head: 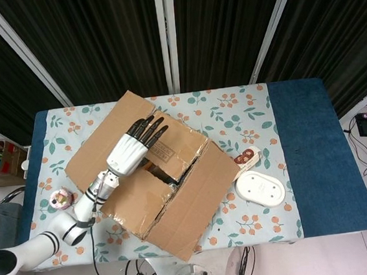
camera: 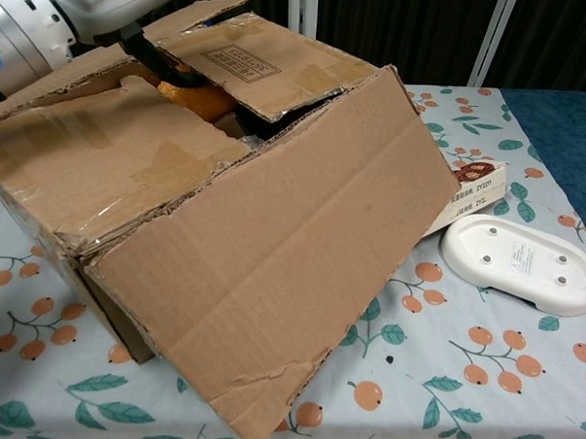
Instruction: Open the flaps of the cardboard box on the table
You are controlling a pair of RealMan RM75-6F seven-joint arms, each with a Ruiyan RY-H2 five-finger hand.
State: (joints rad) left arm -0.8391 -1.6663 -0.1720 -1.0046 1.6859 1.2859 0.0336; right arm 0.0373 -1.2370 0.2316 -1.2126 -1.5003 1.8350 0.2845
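At the left edge of the head view a small pink cup point(head: 60, 199) sits on the floral tablecloth point(head: 246, 115). The left hand point(head: 134, 146) lies above the cardboard box point(head: 150, 180) at centre-left, fingers point(head: 149, 129) stretched out flat and released, grasping nothing. Two long outer flaps lie spread wide; inner flaps stay partly down. Right of the box lie a small carton point(head: 246, 159) and a white oval dish point(head: 260, 189).
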